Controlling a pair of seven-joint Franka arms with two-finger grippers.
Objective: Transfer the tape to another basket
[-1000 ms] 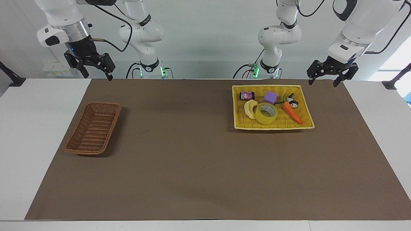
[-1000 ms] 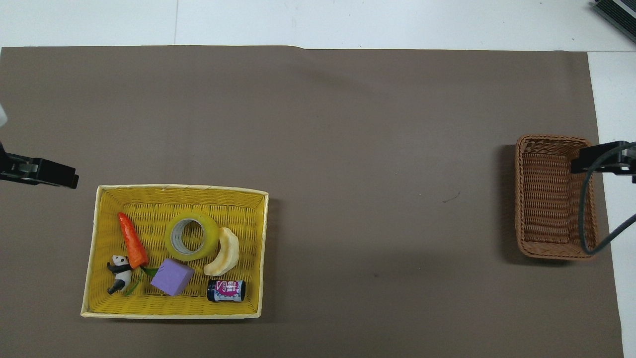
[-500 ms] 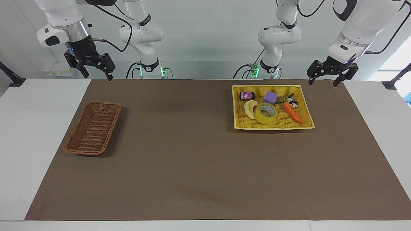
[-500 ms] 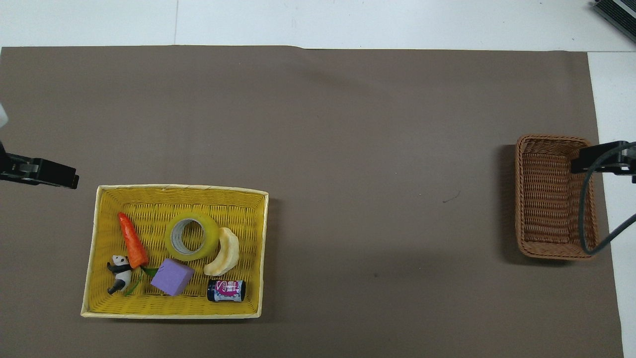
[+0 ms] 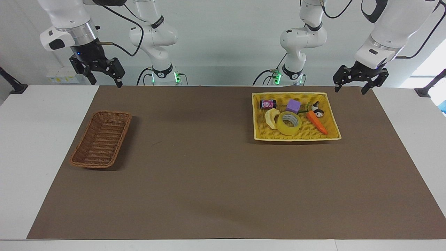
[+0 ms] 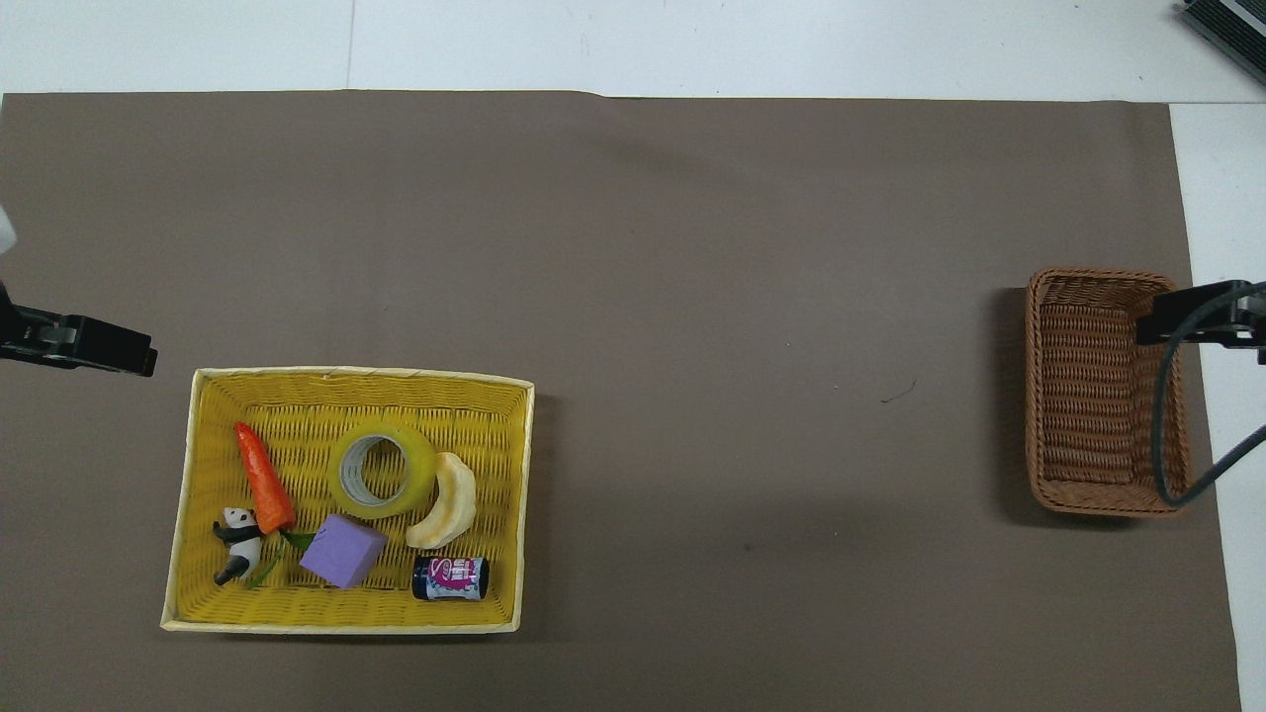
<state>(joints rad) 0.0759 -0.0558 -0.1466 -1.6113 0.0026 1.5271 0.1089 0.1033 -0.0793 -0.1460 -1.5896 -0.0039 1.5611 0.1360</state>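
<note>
Tape point(image 5: 289, 123) lies in yellow tray point(image 5: 331, 134); right tool point(image 6: 1187, 314) partly overlaps basket point(image 6: 1088, 396).

Glossy tape point(image 5: 289, 123); woven, seemingly wicker basket point(image 5: 101, 139).

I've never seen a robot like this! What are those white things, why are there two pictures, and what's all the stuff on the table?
The white things are four robot arms. One picture looks at them from across the table, the other looks down from above. The left gripper and right gripper hang open in the air, holding nothing. In the yellow tray lie the tape, a carrot, a panda, a purple block, a small can and a cream crescent toy. The brown basket has nothing in it.
</note>
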